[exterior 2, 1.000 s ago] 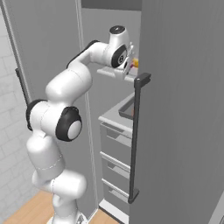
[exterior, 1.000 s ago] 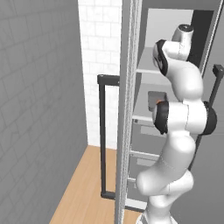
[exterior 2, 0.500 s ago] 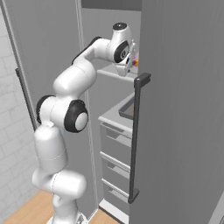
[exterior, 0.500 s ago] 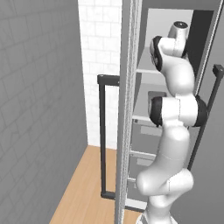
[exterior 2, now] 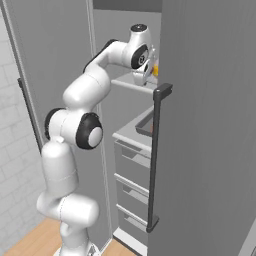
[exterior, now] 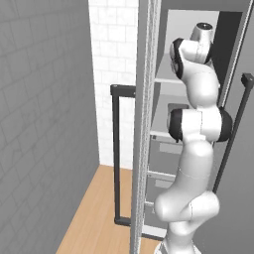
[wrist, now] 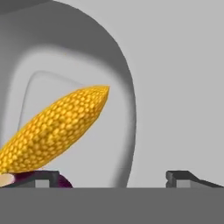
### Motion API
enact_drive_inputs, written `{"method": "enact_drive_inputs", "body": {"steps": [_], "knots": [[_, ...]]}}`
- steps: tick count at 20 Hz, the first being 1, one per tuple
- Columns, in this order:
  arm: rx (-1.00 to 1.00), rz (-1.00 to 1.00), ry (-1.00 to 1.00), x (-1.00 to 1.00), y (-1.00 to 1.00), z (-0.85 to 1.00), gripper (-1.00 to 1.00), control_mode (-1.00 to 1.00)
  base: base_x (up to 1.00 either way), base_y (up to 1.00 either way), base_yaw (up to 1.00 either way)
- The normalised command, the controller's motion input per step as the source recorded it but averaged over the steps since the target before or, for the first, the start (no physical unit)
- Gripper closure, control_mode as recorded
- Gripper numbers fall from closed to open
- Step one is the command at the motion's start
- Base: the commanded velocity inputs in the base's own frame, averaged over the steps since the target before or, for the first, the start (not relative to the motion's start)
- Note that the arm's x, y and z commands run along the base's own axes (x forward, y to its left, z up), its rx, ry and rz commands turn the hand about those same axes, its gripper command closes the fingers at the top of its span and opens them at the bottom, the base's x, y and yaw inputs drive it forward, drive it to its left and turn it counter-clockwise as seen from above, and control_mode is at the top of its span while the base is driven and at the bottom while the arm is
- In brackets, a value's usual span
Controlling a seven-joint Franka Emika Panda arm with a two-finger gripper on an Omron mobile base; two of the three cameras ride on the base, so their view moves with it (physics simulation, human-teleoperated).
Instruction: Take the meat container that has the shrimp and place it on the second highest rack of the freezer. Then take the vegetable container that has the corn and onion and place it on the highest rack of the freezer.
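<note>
In the hand view, the yellow-orange corn lies slantwise in a grey pan. A sliver of the purple onion shows below it. My gripper is open right over the pan, and the pan's rim runs between its widely spread fingertips. From the right base view, the hand is on the freezer's highest rack, with a bit of corn beside it. A second dark tray sits on the shelf below. The shrimp is hidden.
The freezer's open door with its long dark handle stands close to the right of the arm. Grey drawers fill the lower freezer. Another door edge and bar handle stand left of the arm, with a grey wall further left.
The arm has stretched upward, and the hand has shifted slightly up and further in over the top rack. The pan with the corn stays on the shelf.
</note>
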Motion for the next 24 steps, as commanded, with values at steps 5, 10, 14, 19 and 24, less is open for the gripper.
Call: {"method": "enact_drive_inputs", "body": {"steps": [5, 10, 14, 19, 24], "knots": [[-0.01, 0.00, -0.23, -0.11, 0.02, -0.45, -1.00, -1.00, 0.00, 0.00, 0.00], [-0.01, 0.00, -0.20, 0.00, 0.02, 0.07, -1.00, -1.00, 0.00, 0.00, 0.00], [-0.04, 0.00, -0.15, -0.16, 0.19, 0.04, -1.00, -1.00, 0.00, 0.00, 0.00], [-0.06, 0.00, -0.28, -0.72, 0.17, 0.33, -1.00, -1.00, 0.00, 0.00, 0.00], [-0.02, 0.03, -0.17, -0.99, 0.14, 0.14, -1.00, -1.00, 0.00, 0.00, 0.00]]}}
